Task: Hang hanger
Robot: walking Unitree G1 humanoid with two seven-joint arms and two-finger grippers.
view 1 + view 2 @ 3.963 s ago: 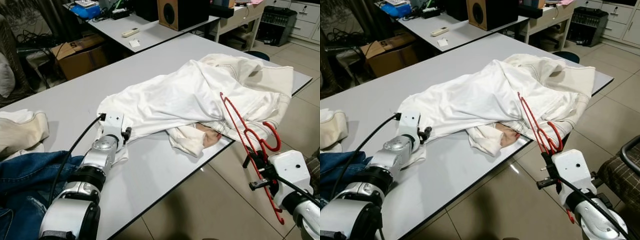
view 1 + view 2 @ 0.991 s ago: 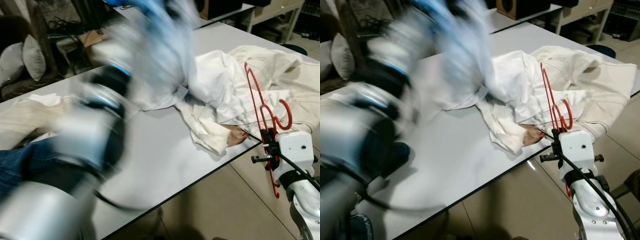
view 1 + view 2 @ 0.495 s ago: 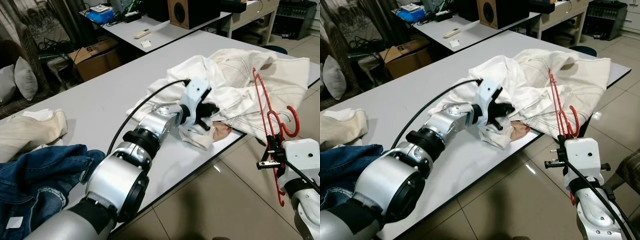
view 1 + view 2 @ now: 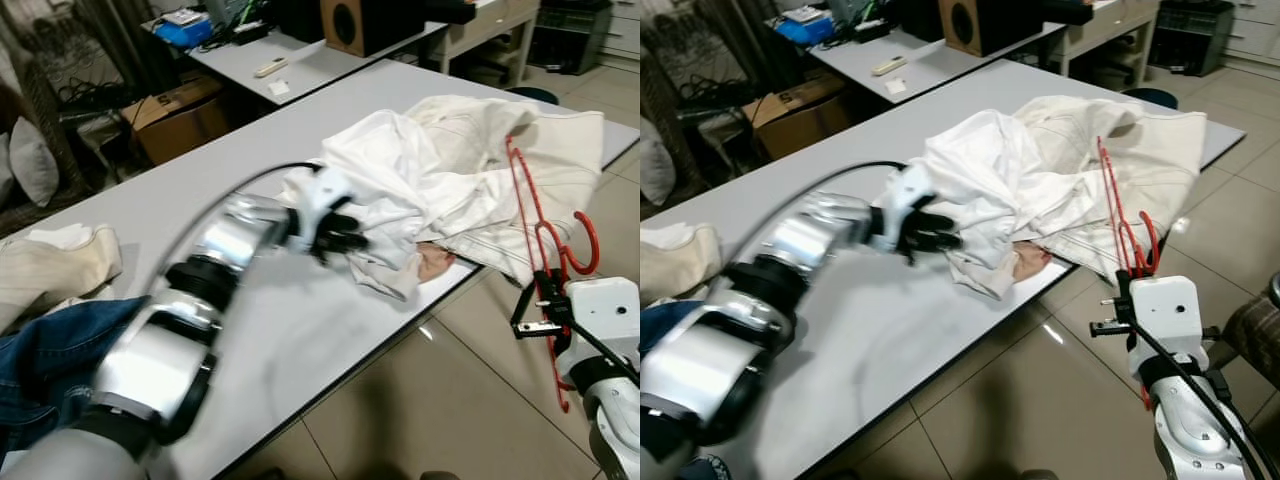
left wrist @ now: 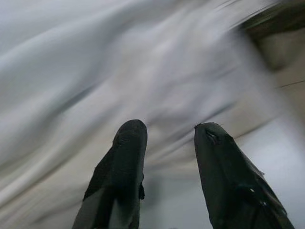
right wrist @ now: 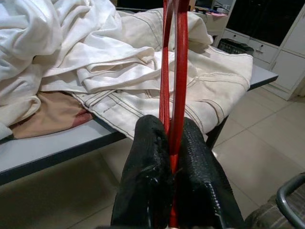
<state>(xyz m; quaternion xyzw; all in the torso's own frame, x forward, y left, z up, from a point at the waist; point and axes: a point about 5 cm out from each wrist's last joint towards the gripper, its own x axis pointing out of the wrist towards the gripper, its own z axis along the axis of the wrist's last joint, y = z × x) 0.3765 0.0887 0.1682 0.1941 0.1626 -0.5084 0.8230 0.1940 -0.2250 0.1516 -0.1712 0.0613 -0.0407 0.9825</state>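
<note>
Left claw (image 4: 345, 235) reaches across the table (image 4: 150, 200) in the left eye view, its black fingers spread and held above the near folds of the white garment (image 4: 440, 170), with nothing between them. Off to the right, clear of the table edge, the right claw (image 4: 540, 300) holds the red hanger (image 4: 535, 225) upright, its hook curling just above the claw and its long frame rising in front of the cloth.

From the right eye view the same layout reads a little plainer: the garment lies heaped beyond the left claw, and a patch of tan lining (image 4: 1028, 258) shows at the table edge between the two claws.

Along the left wrist view the two fingers (image 5: 121, 167) stand apart over blurred white fabric (the arm looks to be in motion, so detail is lost).

Looking down the right wrist view, the fingers are pressed together on the hanger's red wire, with the garment spread on the table beyond them.

My judgement: the step in hand is getting a hold on the garment so the hanger can go into it. Next, the left claw needs to pinch and lift an opening toward the hanger.

Count: one hanger, several garments on the table, two claws.
</note>
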